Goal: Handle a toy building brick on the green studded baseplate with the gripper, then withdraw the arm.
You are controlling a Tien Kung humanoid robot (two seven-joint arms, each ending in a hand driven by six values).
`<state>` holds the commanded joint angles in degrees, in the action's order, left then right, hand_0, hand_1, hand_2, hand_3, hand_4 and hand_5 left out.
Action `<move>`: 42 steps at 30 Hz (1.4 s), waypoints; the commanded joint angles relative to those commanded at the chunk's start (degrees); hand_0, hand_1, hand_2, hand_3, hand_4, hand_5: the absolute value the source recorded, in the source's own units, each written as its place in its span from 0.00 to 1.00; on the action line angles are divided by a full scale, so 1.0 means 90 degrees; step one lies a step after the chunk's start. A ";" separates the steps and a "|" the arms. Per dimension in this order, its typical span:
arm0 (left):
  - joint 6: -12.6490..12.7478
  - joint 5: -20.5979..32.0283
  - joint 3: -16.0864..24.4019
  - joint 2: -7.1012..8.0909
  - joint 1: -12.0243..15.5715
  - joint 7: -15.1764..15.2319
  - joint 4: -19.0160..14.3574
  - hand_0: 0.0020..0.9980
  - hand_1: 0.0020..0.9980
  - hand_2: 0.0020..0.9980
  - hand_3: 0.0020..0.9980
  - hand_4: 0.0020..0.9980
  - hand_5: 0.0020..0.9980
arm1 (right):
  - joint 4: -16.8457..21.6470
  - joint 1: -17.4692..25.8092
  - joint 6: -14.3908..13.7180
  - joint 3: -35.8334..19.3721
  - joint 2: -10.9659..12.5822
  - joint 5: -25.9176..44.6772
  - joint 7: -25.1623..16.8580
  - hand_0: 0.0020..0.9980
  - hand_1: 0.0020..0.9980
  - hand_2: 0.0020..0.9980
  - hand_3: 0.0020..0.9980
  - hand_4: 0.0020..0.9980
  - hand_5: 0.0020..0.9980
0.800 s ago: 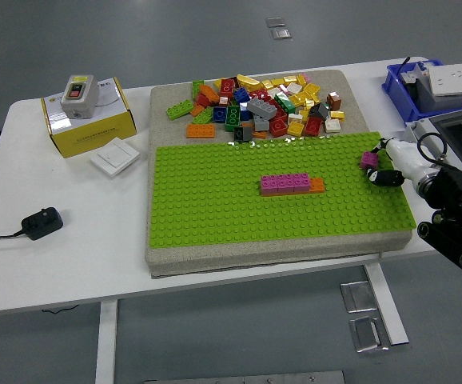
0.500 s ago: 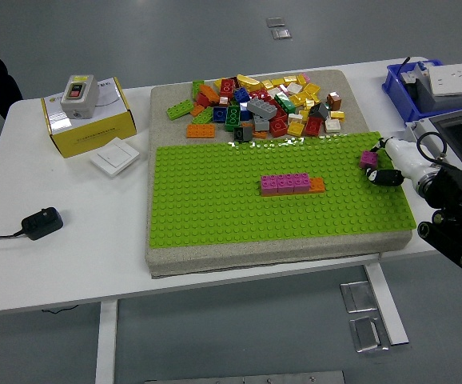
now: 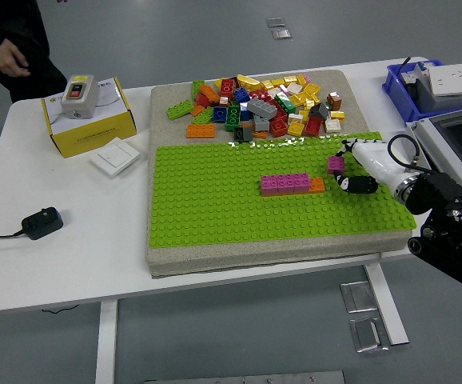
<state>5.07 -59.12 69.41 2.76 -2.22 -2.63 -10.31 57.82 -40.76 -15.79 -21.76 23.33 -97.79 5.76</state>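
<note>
The small magenta brick [image 3: 336, 165] looks light, rigid and slick, so it is best pinched across its flat sides. It hangs just above the green studded baseplate [image 3: 215, 200], right of the pink-and-orange row [image 3: 292, 184], nipped between the right hand's [image 3: 348, 166] fingertips. Loose bricks [image 3: 263, 102] lie heaped behind.

A robotics test lab is indicated: beyond the right hand [image 3: 349, 166] a blue parts bin [image 3: 403, 86] with a wall socket is seen, far to its left a switch unit [image 3: 77, 97] on a yellow box [image 3: 87, 128], grey industrial flooring [image 3: 135, 40] behind.
</note>
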 joint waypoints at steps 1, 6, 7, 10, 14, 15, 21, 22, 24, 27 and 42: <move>0.0000 -0.0001 0.0002 -0.0001 0.0000 0.0001 0.0000 0.67 0.67 0.66 0.66 0.35 0.66 | 0.0040 0.0005 -0.0005 0.0036 -0.0018 -0.0014 -0.0002 0.91 0.91 0.93 0.65 0.50 0.40; 0.0001 0.0000 0.0006 0.0003 0.0002 0.0001 0.0000 0.67 0.67 0.66 0.66 0.35 0.66 | 0.0081 0.0001 -0.0017 0.0082 -0.0048 -0.0050 -0.0012 0.91 0.91 0.93 0.65 0.50 0.40; 0.0001 -0.0002 0.0010 0.0004 0.0003 -0.0001 0.0000 0.67 0.67 0.66 0.66 0.35 0.66 | 0.0083 0.0000 -0.0020 0.0088 -0.0048 -0.0053 -0.0015 0.91 0.91 0.93 0.65 0.50 0.40; 0.0002 0.0000 0.0014 0.0006 0.0004 -0.0005 0.0000 0.67 0.67 0.66 0.66 0.35 0.66 | 0.0074 -0.0001 -0.0024 0.0105 -0.0054 -0.0054 -0.0023 0.91 0.91 0.93 0.65 0.50 0.40; 0.0003 0.0005 0.0010 0.0008 0.0000 -0.0003 0.0000 0.67 0.67 0.66 0.66 0.35 0.66 | 0.0036 0.0001 -0.0026 0.0150 -0.0080 -0.0038 -0.0038 0.91 0.91 0.93 0.65 0.50 0.40; 0.0003 0.0006 0.0008 0.0009 -0.0002 -0.0002 0.0000 0.67 0.67 0.66 0.66 0.35 0.66 | 0.0024 0.0002 -0.0028 0.0161 -0.0089 -0.0033 -0.0042 0.91 0.91 0.93 0.65 0.50 0.40; 0.0002 0.0010 0.0000 0.0013 -0.0006 -0.0001 0.0000 0.67 0.67 0.66 0.66 0.35 0.66 | -0.0075 0.0005 -0.0043 0.0182 -0.0156 0.0000 -0.0075 0.91 0.91 0.93 0.65 0.50 0.40; 0.0002 0.0012 -0.0003 0.0013 -0.0007 -0.0001 0.0000 0.67 0.67 0.66 0.66 0.35 0.66 | -0.0094 0.0006 -0.0046 0.0181 -0.0167 0.0007 -0.0081 0.91 0.91 0.93 0.65 0.50 0.40; 0.0002 0.0020 -0.0012 0.0013 -0.0009 0.0000 0.0000 0.67 0.67 0.66 0.66 0.35 0.66 | -0.0124 0.0009 -0.0052 0.0179 -0.0182 0.0021 -0.0091 0.91 0.91 0.93 0.65 0.49 0.40; 0.0002 0.0021 -0.0017 0.0015 -0.0011 -0.0001 0.0000 0.67 0.67 0.66 0.66 0.35 0.66 | -0.0169 0.0016 -0.0061 0.0179 -0.0206 0.0038 -0.0106 0.91 0.91 0.93 0.65 0.49 0.40; -0.0002 0.0032 -0.0054 0.0031 -0.0004 -0.0001 0.0000 0.67 0.67 0.66 0.66 0.35 0.66 | -0.0226 0.0008 -0.0093 0.0228 -0.0269 0.0006 -0.0146 0.90 0.90 0.93 0.65 0.49 0.40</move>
<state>5.05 -58.84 68.92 3.04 -2.26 -2.64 -10.31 55.79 -40.68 -16.62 -19.71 20.91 -97.74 4.44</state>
